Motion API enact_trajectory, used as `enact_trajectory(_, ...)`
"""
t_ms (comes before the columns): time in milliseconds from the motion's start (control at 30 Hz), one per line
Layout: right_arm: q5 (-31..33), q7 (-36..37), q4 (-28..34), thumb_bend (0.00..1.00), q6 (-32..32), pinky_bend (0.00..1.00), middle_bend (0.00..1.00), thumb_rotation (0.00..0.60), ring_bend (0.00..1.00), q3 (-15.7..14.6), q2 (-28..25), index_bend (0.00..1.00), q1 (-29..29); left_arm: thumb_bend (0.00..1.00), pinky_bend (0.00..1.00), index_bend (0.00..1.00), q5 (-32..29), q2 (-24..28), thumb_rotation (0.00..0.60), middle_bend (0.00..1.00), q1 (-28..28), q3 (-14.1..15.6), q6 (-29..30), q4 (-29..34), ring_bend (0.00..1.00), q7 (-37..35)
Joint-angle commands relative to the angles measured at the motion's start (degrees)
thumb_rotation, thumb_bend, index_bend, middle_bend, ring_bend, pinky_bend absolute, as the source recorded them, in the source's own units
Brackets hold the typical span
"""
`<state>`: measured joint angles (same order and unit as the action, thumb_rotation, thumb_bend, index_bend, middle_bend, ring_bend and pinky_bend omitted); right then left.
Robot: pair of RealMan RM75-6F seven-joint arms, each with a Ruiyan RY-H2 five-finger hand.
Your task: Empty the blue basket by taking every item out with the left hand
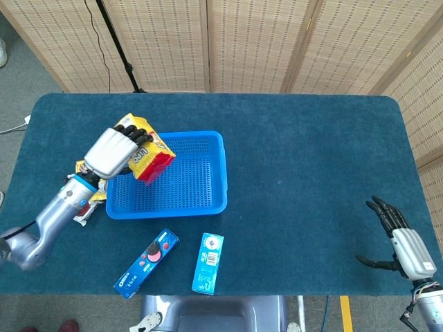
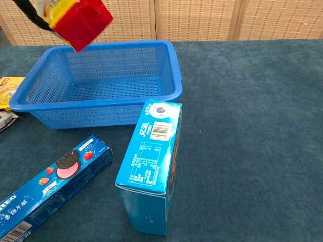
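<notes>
My left hand [image 1: 111,151] grips a yellow and red snack bag [image 1: 147,156] and holds it in the air above the left part of the blue basket [image 1: 208,205]. In the chest view the snack bag [image 2: 75,17] hangs at the top left, high over the blue basket [image 2: 108,106], and only dark fingers [image 2: 28,14] of that hand show. Nothing lies inside the basket. My right hand [image 1: 405,242] is held up near the table's front right corner with its fingers spread, holding nothing.
A blue Oreo box [image 1: 147,263] and a light blue box [image 1: 208,263] lie in front of the basket. The light blue box [image 2: 150,164] stands close to the chest camera. A yellow packet [image 1: 86,173] and another wrapper [image 2: 5,120] lie left of the basket.
</notes>
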<state>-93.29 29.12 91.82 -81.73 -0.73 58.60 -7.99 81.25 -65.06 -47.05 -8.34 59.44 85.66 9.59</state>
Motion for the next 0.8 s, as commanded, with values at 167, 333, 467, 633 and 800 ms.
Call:
enact_trajectory(167, -1.4, 0.6, 0.4, 0.0, -1.0, 0.0, 0.0, 0.6, 0.0, -0.6, -0.4, 0.0, 0.3, 0.3, 0.45, 0.4, 4.3, 7.5, 0.6, 0.52, 10.0, 3.3, 8.4, -1.3, 0.46, -14.9)
enact_trajectory(333, -2.3, 0.2, 0.8, 0.0, -1.4, 0.0, 0.0, 0.6, 0.0, -1.0, -0.4, 0.0, 0.3, 0.29, 0.45, 0.4, 8.7, 5.4, 0.6, 0.51, 15.4, 8.0, 12.4, -8.3, 0.46, -21.4)
enact_trajectory(467, -2.9, -0.3, 1.1, 0.0, -1.3, 0.0, 0.0, 0.6, 0.0, -1.4, -0.4, 0.0, 0.2, 0.29, 0.45, 0.4, 10.3, 2.3, 0.6, 0.51, 17.9, 10.5, 13.2, -13.1, 0.45, -25.3)
enact_trajectory(633, -3.3, -0.4, 1.4, 0.0, -1.4, 0.0, 0.0, 0.6, 0.0, -1.7, -0.5, 0.0, 0.2, 0.23, 0.34, 0.23, 10.4, -1.4, 0.6, 0.26, 19.6, 12.4, 11.3, -19.1, 0.23, -27.8)
enact_trajectory(800, -3.4, -0.4, 1.7, 0.0, -1.5, 0.0, 0.0, 0.6, 0.0, -1.9, -0.7, 0.0, 0.2, 0.02, 0.0, 0.0, 11.2, -0.4, 0.6, 0.0, 19.7, 12.7, 11.3, -17.6, 0.0, -31.0)
